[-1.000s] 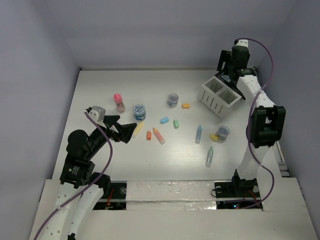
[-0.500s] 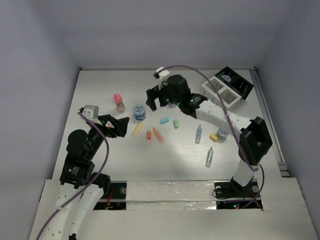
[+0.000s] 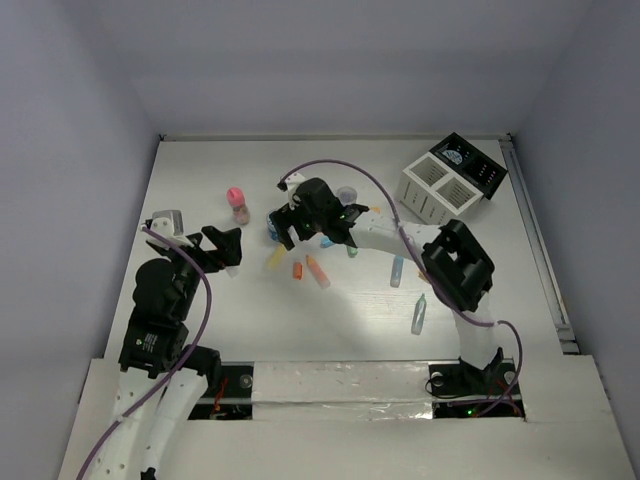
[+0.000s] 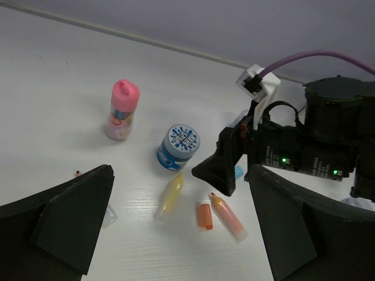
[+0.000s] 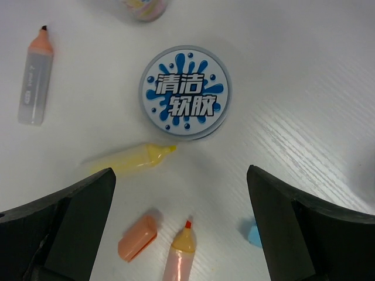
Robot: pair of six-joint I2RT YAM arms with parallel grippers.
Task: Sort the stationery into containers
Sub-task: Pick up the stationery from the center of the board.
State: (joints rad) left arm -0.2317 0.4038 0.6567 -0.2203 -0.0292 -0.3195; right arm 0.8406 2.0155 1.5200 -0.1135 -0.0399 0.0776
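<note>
Stationery [image 3: 317,272] scattered mid-table: round pot with blue-splash lid [image 5: 185,92] sits just ahead of your right gripper [image 5: 180,187], jaws spread wide, empty. Centre over the pot, clear of the yellow tapered stick [image 5: 126,159] apparently touching it, before lowering. Left gripper [image 3: 226,248] likewise gapes, holding nothing; white slatted box [image 3: 432,192] stands far right.

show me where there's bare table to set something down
Bare table along its far edge, from the pink-capped bottle to the white box, and the near strip in front of the orange stick. Crowded around the blue pot.
</note>
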